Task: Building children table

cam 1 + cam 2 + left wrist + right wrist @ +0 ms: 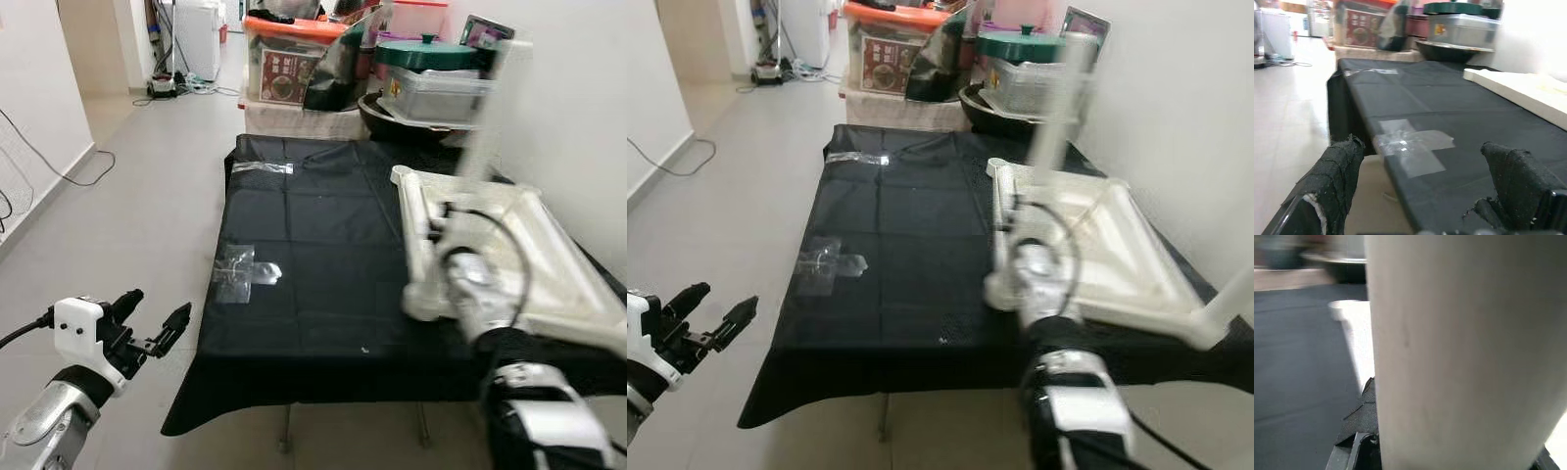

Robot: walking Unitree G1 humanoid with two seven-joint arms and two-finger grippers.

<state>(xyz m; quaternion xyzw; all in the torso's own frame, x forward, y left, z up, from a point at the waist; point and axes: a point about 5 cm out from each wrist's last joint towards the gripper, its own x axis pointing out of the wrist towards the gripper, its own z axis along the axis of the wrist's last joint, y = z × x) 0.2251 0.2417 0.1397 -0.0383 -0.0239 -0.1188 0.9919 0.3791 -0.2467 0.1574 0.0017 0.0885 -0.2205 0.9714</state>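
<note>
A white children's tabletop lies upside down on the right half of a black-covered table. A white raised rim runs along its left edge. My right gripper reaches over the top's near-left corner and is shut on a white table leg, which stands roughly upright and is blurred. In the right wrist view that leg is very close, with a black finger beside it. My left gripper hangs open with nothing in it over the floor, off the table's near-left corner. Another white leg sticks up at the top's near-right corner.
Clear tape patches stick to the black cloth. Storage boxes, a green-lidded pot and a grey tray crowd the far end. A white wall runs along the right. Open floor lies to the left, with cables.
</note>
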